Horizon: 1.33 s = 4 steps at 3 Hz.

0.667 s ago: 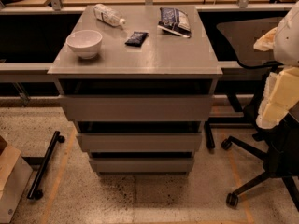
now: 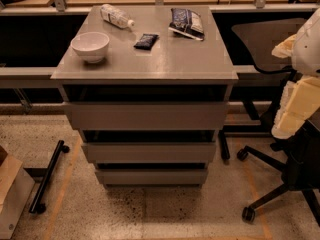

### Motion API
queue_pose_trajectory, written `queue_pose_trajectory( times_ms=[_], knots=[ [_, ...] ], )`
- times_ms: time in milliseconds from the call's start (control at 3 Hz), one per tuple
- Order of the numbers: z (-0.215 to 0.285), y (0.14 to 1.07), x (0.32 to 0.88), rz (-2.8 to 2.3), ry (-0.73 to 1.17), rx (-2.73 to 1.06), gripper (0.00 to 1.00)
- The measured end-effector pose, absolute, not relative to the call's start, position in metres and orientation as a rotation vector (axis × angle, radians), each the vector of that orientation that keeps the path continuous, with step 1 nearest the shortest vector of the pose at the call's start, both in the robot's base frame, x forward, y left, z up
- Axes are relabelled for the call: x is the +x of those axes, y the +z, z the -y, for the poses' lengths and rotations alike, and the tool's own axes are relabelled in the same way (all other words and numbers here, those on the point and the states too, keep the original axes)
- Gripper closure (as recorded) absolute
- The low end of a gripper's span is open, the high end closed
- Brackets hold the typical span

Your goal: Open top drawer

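The grey cabinet stands in the middle of the camera view with three handleless drawer fronts stacked below its top. The top drawer is the tallest and widest front, and a dark gap runs above it under the cabinet top. Two shorter fronts sit below it. My gripper, cream and white, hangs at the right edge of the view. It is higher than the top drawer, well to the right of the cabinet, and touches nothing.
On the cabinet top are a white bowl, a plastic bottle, a small dark packet and a chip bag. A black office chair stands at the right, under my arm. A black bar and a cardboard box lie on the floor at the left.
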State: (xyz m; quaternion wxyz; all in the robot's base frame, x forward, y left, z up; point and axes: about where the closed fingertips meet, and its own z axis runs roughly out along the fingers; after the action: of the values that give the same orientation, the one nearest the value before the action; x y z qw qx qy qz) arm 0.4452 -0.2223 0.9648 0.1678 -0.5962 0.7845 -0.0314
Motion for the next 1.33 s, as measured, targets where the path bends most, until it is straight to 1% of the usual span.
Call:
queue_pose_trajectory(
  times_ms=[333,1000,1333],
  knots=[
    [0.238,0.94,0.458,-2.236,-0.089,-1.592,0.0],
    [0.241,0.937,0.454,-2.272,-0.079,-1.588,0.0],
    [0.228,0.912,0.457,-2.281,0.012,-1.542,0.0]
  ],
)
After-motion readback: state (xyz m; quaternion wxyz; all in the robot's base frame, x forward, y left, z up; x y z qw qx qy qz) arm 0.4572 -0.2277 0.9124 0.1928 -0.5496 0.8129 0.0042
